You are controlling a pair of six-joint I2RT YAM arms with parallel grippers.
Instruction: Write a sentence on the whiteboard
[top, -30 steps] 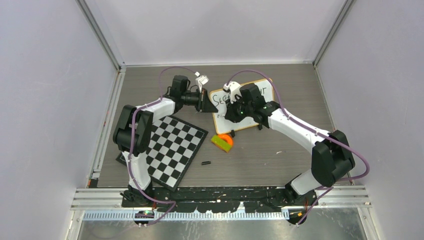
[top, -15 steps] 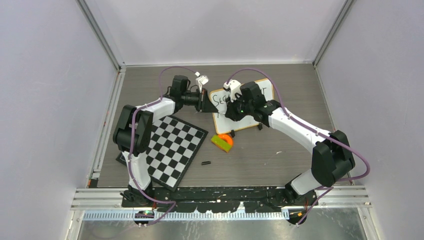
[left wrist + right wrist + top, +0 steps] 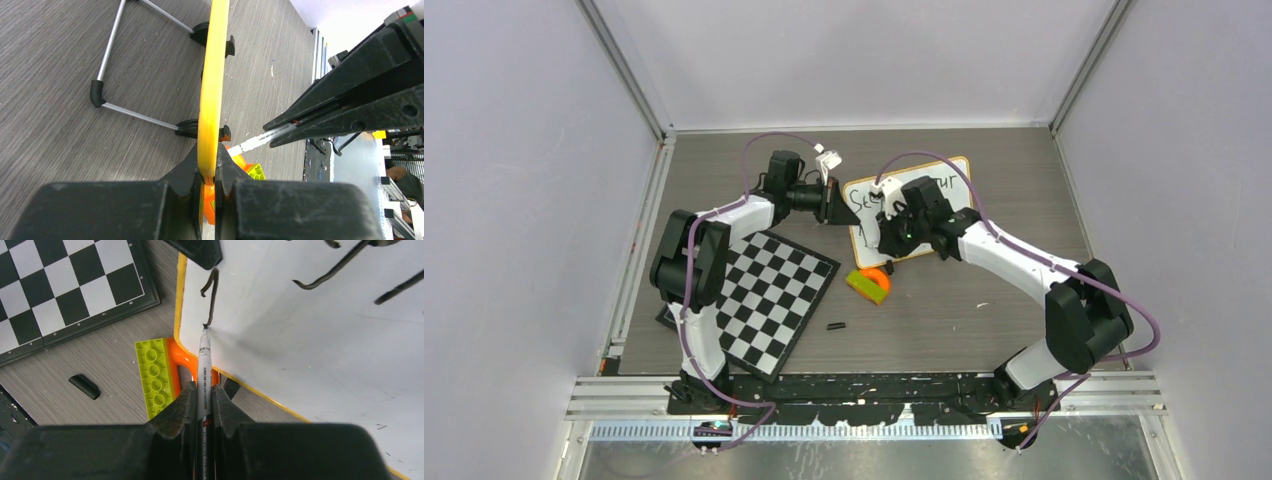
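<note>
The whiteboard [image 3: 954,192] stands tilted at the back middle of the table, and my right arm covers much of it. My left gripper [image 3: 837,205] is shut on its left edge, which shows edge-on as a yellow strip in the left wrist view [image 3: 212,75], pinched at the gripper [image 3: 209,160]. My right gripper [image 3: 886,240] is shut on a marker [image 3: 204,360]. The marker's tip touches the board [image 3: 310,340] near its lower left corner, at the end of a short dark stroke [image 3: 212,295]. The sentence [image 3: 866,197] shows only in parts of its top line.
A black-and-white chequered board [image 3: 769,300] lies to the left. A green and orange brick block [image 3: 867,283] sits just in front of the whiteboard. A black marker cap [image 3: 835,326] lies nearer me. The whiteboard's wire stand [image 3: 107,65] rests behind it. Walls close in both sides.
My right gripper has moved with the marker toward the near left of the whiteboard, uncovering more of the top line. The left gripper has kept still on the edge.
</note>
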